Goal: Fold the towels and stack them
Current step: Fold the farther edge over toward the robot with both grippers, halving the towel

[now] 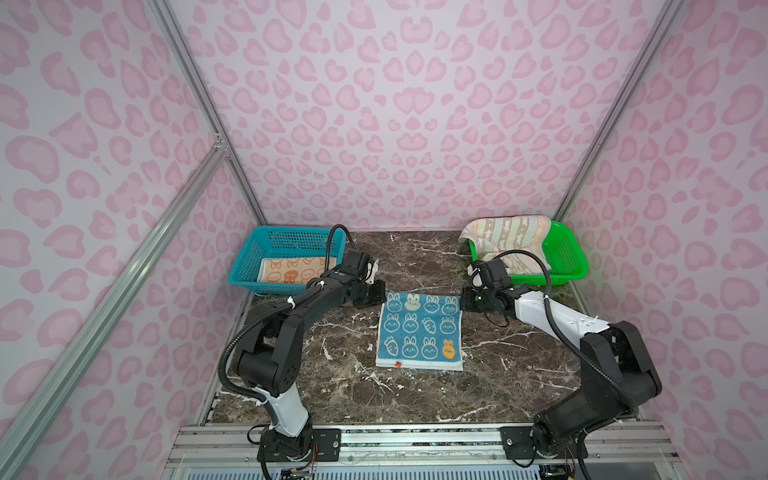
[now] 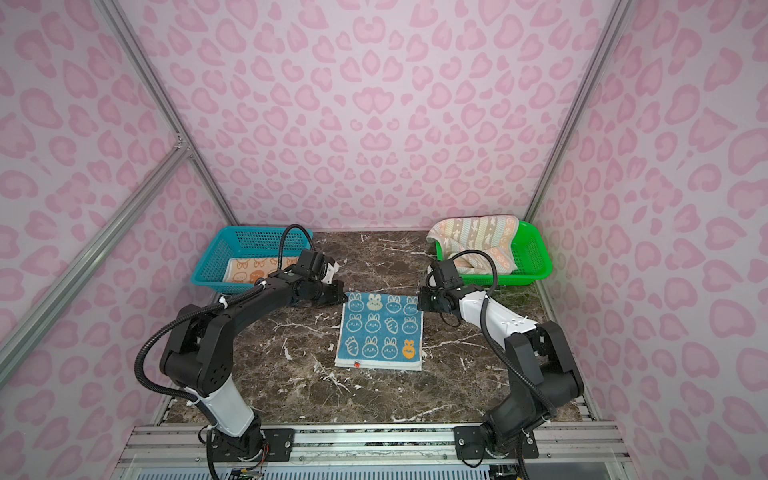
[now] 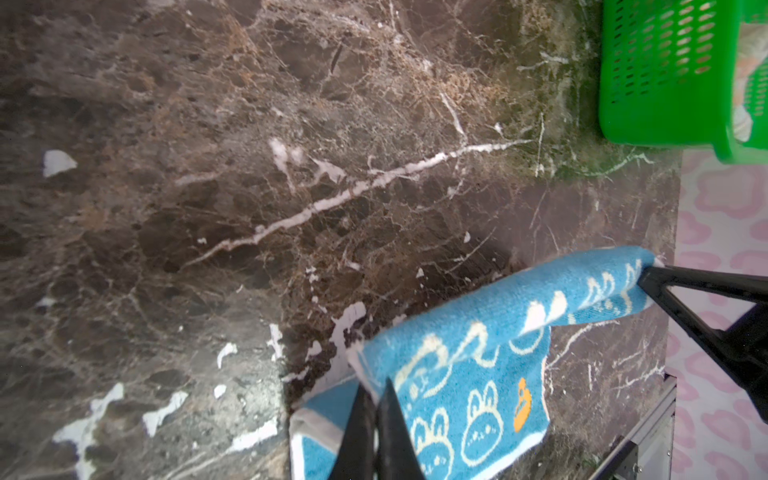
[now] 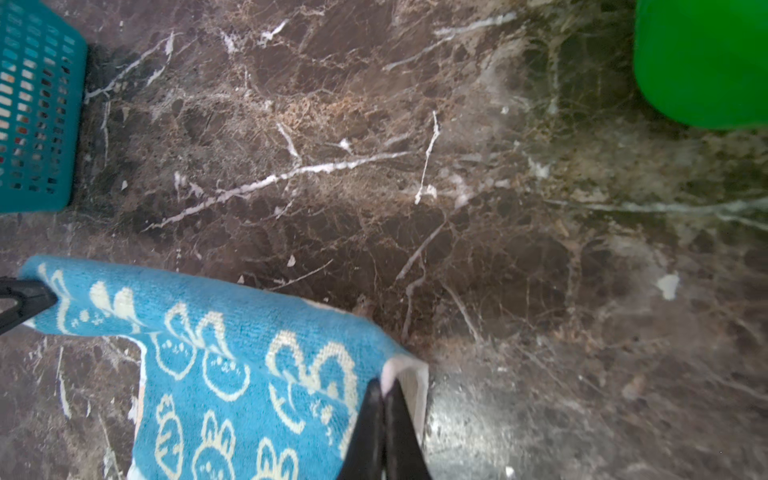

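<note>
A blue towel (image 1: 419,332) (image 2: 380,332) printed with cream rabbit faces lies in the middle of the marble table. My left gripper (image 1: 385,296) (image 2: 345,296) (image 3: 376,386) is shut on its far left corner. My right gripper (image 1: 460,301) (image 2: 419,302) (image 4: 384,384) is shut on its far right corner. Both wrist views show the blue towel (image 3: 478,374) (image 4: 249,365) with its far edge raised between the two grippers. A cream towel (image 1: 291,270) (image 2: 249,270) with orange faces lies flat in the blue basket. A pale striped towel (image 1: 507,237) (image 2: 478,237) is heaped in the green basket.
The blue basket (image 1: 299,241) (image 2: 257,239) (image 4: 37,104) stands at the far left of the table and the green basket (image 1: 569,257) (image 2: 536,257) (image 3: 665,75) at the far right. Pink patterned walls close in three sides. A metal rail carries both arm bases along the front.
</note>
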Controlling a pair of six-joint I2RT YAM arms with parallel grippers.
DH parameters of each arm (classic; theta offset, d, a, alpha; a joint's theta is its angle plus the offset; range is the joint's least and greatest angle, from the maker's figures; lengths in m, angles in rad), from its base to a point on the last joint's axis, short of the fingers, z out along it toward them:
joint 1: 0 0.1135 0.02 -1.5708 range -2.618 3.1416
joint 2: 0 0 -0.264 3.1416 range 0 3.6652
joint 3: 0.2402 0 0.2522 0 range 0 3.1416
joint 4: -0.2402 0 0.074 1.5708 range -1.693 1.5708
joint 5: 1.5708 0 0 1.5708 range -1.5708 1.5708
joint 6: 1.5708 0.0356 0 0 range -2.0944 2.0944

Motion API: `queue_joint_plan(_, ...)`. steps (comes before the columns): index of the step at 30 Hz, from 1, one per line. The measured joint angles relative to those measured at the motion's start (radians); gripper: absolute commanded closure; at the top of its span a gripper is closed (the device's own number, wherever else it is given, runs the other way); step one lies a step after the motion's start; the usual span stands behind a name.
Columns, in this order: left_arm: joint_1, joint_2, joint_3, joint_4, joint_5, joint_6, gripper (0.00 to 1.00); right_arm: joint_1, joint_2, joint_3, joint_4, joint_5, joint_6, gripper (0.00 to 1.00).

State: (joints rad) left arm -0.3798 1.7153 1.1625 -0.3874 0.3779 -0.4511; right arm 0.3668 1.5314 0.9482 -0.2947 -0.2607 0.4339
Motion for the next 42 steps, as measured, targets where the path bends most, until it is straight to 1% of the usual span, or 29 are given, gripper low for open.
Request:
queue_joint_plan(7,-0.01,-0.117,-0.14,0.018,0.034,0.01,0.97,0.041,-0.146,-0.143,-0.003,-0.002,-0.002,1.0)
queue_joint_plan(14,-0.035,-0.208,-0.279,0.031,0.046,0.004,0.97,0.079,-0.238,-0.275,-0.002,-0.002,0.05,1.0)
queue_joint_plan(20,-0.05,-0.257,-0.351,0.042,0.046,-0.02,0.97,0.117,-0.264,-0.353,0.023,-0.009,0.105,1.0)
queue_joint_plan(25,-0.072,-0.267,-0.394,0.044,0.042,-0.039,0.97,0.165,-0.259,-0.373,0.022,-0.007,0.132,0.99)
queue_joint_plan(29,-0.088,-0.269,-0.422,0.045,0.041,-0.047,0.97,0.182,-0.263,-0.379,0.021,0.0,0.151,0.98)
queue_joint_plan(33,-0.092,-0.291,-0.444,0.041,0.041,-0.055,0.96,0.192,-0.284,-0.398,0.015,0.006,0.157,0.92)
queue_joint_plan(35,-0.092,-0.303,-0.451,0.042,0.04,-0.057,0.92,0.195,-0.293,-0.407,0.012,0.006,0.158,0.88)
queue_joint_plan(36,-0.092,-0.306,-0.455,0.041,0.04,-0.057,0.89,0.195,-0.296,-0.412,0.011,0.006,0.158,0.85)
queue_joint_plan(38,-0.092,-0.309,-0.467,0.039,0.039,-0.057,0.82,0.2,-0.305,-0.42,0.006,0.007,0.161,0.83)
queue_joint_plan(41,-0.093,-0.322,-0.488,0.018,0.034,-0.064,0.68,0.214,-0.332,-0.428,-0.012,0.016,0.167,0.79)
queue_joint_plan(42,-0.093,-0.334,-0.494,0.014,0.032,-0.065,0.62,0.218,-0.348,-0.429,-0.026,0.017,0.167,0.77)
